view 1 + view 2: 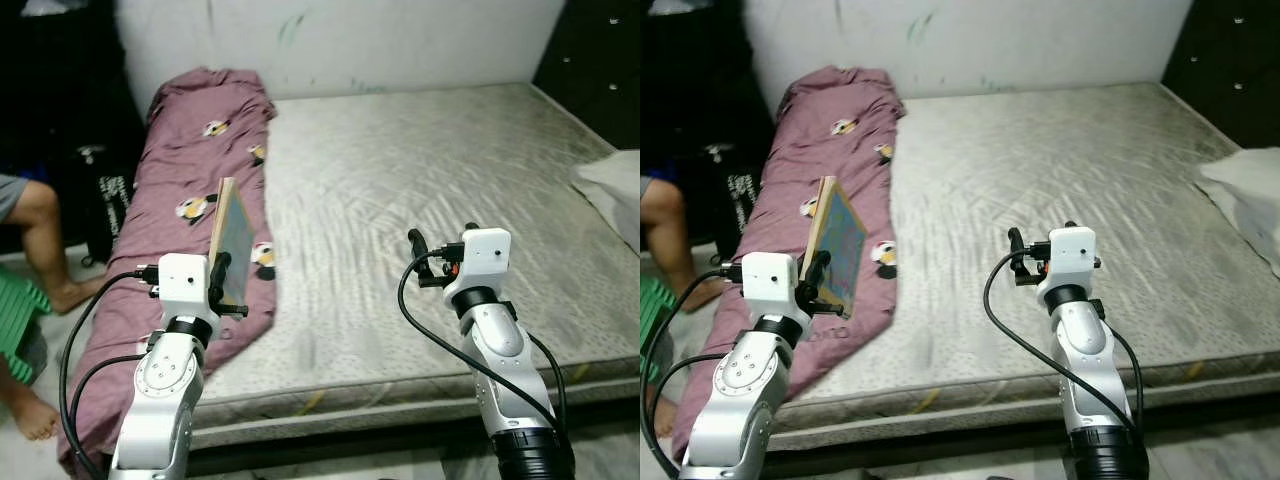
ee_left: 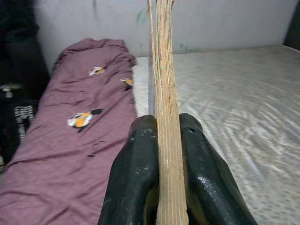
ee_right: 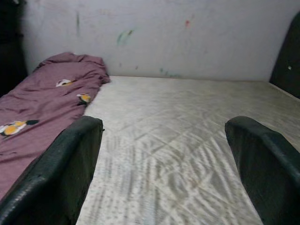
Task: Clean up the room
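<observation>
Left gripper (image 2: 161,164) clamped on thin flat book (image 1: 232,238), right gripper (image 3: 164,164) wide open, bare quilted mattress (image 1: 420,190)

Mauve penguin-print blanket (image 1: 195,190), grey mattress (image 1: 430,200)

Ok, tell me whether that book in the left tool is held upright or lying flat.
Upright, on edge. The left tool clamps the book's lower edge, and its blue cover stands tilted above the purple blanket.

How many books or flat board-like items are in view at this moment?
1: a thin book, held upright, edge-on, between the fingers of the left gripper, above the purple blanket at the mattress's left side. Others may be hidden.
</observation>
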### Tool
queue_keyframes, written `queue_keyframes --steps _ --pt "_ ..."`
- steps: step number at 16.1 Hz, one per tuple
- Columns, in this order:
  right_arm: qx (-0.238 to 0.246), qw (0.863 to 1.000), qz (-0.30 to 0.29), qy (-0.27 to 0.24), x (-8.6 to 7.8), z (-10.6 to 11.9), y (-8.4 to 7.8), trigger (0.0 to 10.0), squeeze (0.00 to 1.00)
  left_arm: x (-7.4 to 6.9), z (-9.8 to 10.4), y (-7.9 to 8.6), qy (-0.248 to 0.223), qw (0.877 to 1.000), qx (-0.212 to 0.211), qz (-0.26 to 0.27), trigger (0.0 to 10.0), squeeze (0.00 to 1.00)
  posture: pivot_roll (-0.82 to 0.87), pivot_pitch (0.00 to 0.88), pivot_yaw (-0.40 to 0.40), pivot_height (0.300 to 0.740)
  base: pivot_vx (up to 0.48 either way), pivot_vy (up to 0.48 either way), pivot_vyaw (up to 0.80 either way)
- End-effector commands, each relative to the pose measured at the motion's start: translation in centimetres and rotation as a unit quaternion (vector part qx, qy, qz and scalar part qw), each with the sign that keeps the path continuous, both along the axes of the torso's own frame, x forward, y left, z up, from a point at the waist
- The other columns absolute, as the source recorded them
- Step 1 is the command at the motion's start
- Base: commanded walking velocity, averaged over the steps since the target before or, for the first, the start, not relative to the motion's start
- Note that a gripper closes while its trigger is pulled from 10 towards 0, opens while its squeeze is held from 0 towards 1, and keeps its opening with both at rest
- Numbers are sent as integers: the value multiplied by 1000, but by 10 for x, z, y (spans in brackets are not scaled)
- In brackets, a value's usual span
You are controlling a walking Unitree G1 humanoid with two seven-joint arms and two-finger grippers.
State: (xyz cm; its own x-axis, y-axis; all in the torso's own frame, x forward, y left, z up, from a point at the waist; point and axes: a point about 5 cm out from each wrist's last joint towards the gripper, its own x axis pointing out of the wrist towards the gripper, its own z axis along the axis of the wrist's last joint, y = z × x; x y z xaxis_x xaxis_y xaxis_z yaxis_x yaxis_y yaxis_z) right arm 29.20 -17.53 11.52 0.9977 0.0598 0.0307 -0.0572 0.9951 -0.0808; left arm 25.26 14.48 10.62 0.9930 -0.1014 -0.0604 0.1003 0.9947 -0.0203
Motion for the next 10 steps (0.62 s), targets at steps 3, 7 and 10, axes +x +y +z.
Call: queue_keyframes --steps 3,7,10 --pt "-2 1000 -1 -8 2 4 -1 10000 0 2 9 -4 -21 1000 -2 -7 10000 0 -51 1 26 740 0 -480 0" --pt "-4 1000 5 -10 2 5 1 10000 0 3 9 -3 -20 1000 -2 -8 10000 0 -52 2 29 740 0 -480 286" --pt "-3 1000 4 -9 1 3 1 10000 0 3 9 -4 -20 1000 -1 -11 10000 0 -53 2 32 740 0 -357 208"
